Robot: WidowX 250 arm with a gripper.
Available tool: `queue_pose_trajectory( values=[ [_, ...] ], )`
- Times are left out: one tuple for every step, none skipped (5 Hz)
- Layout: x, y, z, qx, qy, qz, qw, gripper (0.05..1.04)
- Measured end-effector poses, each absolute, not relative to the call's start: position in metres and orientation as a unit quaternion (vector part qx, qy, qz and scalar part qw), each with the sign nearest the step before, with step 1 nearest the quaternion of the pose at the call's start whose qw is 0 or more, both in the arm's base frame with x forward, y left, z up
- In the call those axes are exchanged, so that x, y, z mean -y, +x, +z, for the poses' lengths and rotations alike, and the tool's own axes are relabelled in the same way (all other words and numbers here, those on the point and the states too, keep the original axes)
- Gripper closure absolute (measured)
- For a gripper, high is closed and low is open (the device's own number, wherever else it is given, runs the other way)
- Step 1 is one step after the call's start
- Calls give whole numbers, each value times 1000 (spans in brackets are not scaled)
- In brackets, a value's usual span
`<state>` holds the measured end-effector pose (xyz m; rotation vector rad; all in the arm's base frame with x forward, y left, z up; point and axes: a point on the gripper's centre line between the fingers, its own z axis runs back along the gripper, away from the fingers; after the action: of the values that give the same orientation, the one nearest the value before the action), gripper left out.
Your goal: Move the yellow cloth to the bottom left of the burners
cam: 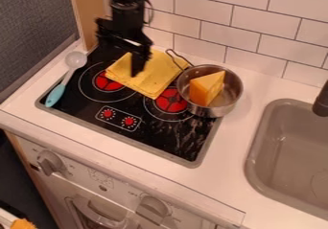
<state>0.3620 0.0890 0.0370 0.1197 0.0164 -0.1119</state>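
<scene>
The cloth [160, 71] lies flat at the back of the stove [147, 136], partly over both burners [109, 81] [171, 100]. The claw [134, 66] hangs at the cloth's left part as the camera sees it, so most of the yellow spreads away to the right, toward the pot [232, 91]. That offset matters most: a pinch straight down would probably take the left part, which is also the side nearer the goal. The claw is open; I can't tell whether it touches the cloth.

From there the carry should run toward the camera and left, to the front-left corner, where the spoon [56, 95] lies close by. The pot's handle [179, 60] reaches the cloth's far right side and could snag; lifting looks safer than dragging.
</scene>
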Motion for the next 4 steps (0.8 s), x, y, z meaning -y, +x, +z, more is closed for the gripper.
queue_pose_trajectory(
  values=[
    [-82,380,28,-13,70,-55,996,83],
    [-82,382,16,-15,56,-50,997,83],
    [-86,381,14,-15,49,-51,997,83],
    [-93,369,9,-25,42,-48,998,83]
  ],
)
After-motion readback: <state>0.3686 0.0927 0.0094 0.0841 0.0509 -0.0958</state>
